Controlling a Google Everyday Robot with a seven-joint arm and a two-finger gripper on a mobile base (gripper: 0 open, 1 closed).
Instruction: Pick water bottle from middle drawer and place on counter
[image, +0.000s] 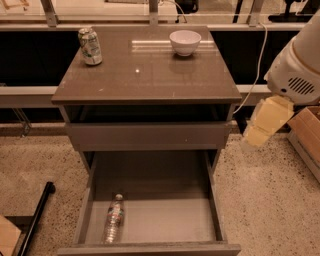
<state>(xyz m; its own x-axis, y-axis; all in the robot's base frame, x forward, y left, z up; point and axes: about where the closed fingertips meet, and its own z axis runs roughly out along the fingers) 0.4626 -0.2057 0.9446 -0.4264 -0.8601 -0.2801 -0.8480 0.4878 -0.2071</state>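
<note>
The water bottle (114, 218) is small, clear and ribbed with a pale label band. It lies on its side at the front left of the middle drawer's (165, 220) bare gray floor, cap pointing to the back. The drawer is pulled wide open below the cabinet. The counter (145, 75) is the glossy brown-gray top of the cabinet. My gripper (265, 122) is the pale yellow part under the white arm at the right edge. It hangs to the right of the cabinet above the height of the counter, well apart from the bottle.
A green-white drink can (90, 46) stands at the counter's back left and a white bowl (185, 42) at the back right. A shallower closed drawer front (147, 135) sits above the open drawer. A cardboard box (306, 134) is at the right, a black bar (35, 220) on the floor at the left.
</note>
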